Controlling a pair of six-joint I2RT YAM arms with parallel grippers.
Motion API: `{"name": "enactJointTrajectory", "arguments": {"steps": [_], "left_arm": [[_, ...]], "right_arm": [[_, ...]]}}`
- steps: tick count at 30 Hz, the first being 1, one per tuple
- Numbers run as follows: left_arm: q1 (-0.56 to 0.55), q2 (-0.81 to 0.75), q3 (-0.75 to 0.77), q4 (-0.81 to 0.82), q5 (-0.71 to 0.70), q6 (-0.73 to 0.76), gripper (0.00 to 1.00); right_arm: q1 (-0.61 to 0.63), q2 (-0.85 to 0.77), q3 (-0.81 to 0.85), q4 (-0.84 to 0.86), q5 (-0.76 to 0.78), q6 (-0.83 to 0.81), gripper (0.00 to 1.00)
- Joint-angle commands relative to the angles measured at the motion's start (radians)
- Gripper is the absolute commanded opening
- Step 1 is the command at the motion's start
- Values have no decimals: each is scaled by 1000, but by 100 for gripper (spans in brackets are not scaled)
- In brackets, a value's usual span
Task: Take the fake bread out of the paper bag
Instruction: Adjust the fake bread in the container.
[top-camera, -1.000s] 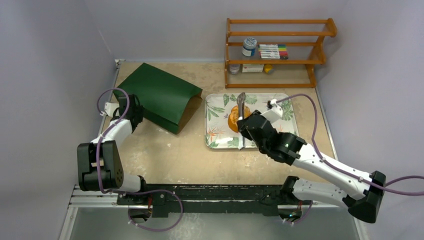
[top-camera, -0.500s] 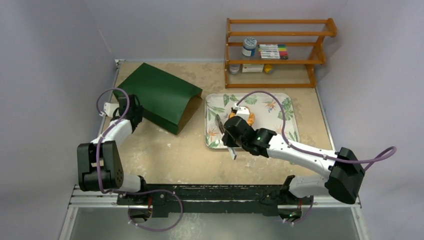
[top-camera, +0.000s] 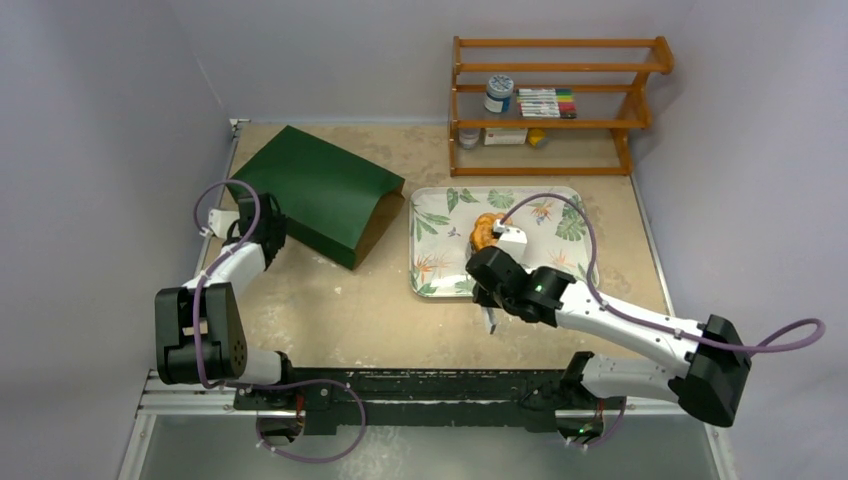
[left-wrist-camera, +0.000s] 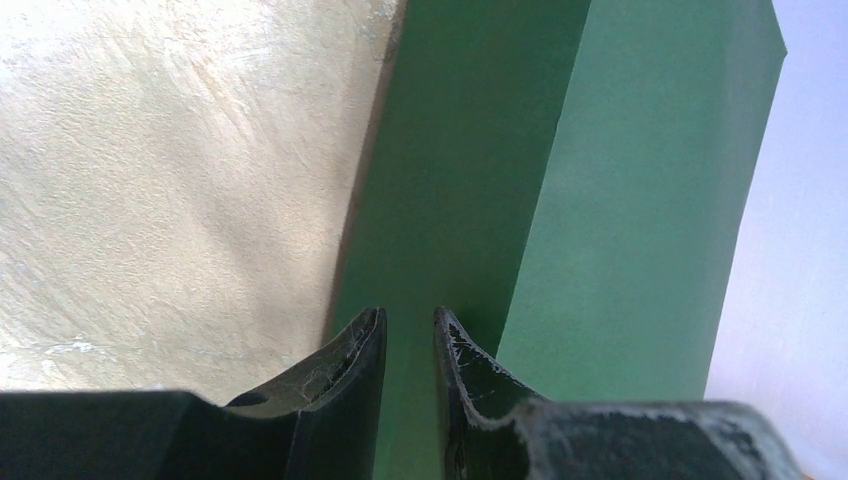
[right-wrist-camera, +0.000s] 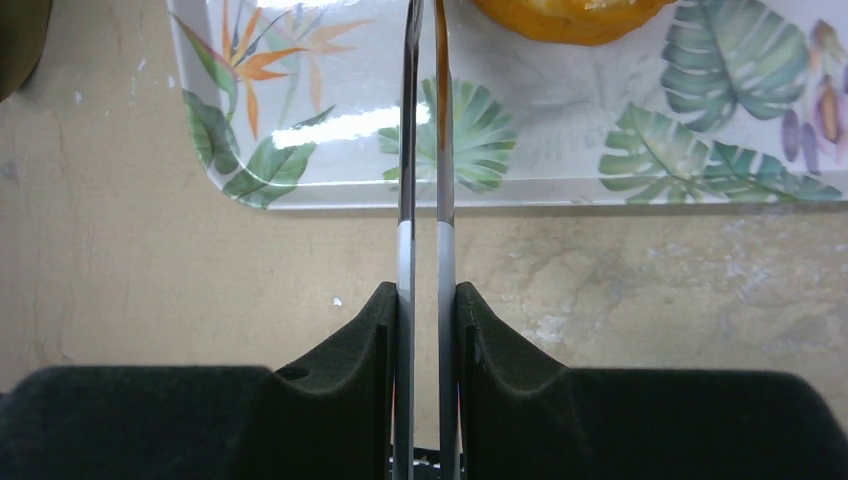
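The dark green paper bag (top-camera: 320, 190) lies on its side at the back left, its brown-lined mouth facing the tray. My left gripper (top-camera: 258, 218) is at the bag's near left corner; in the left wrist view it (left-wrist-camera: 408, 315) is closed to a narrow gap on the green paper (left-wrist-camera: 560, 200). One golden-orange piece of fake bread (top-camera: 485, 231) lies on the leaf-patterned tray (top-camera: 560, 205). My right gripper (top-camera: 487, 290) is shut on metal tongs (right-wrist-camera: 424, 150) at the tray's near edge. The closed tong tips point over the tray, just left of the bread (right-wrist-camera: 570, 15). The bag's inside is hidden.
A wooden shelf (top-camera: 555, 100) with a jar, markers and small items stands at the back right. The tray's near rim (right-wrist-camera: 520, 195) lies just ahead of my right fingers. Grey walls close in the table on three sides.
My right arm swung the tongs off the bread, left and then back toward me, to the tray's near edge. The bread stayed on the tray. The left arm has not moved.
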Motion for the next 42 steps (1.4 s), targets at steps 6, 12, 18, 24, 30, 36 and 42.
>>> {"name": "enactJointTrajectory", "arguments": {"steps": [6,12,18,24,30,36,42], "left_arm": [[-6,13,-1,80,12,-8,23],[-5,29,14,81,22,8,23],[-5,48,32,81,36,18,23],[-6,62,44,82,51,22,23],[-5,59,70,52,45,49,24],[20,20,92,-2,16,58,24],[52,-40,142,-115,-49,110,24]], "right_arm": [[-13,-32,-1,-137,164,153,0],[-132,-37,-42,-102,172,156,0],[-264,-99,-88,-68,154,118,0],[-284,-128,-86,-82,168,140,0],[-280,-113,-40,235,39,-145,0],[-128,43,92,237,61,-254,5],[-21,35,40,371,6,-294,7]]}}
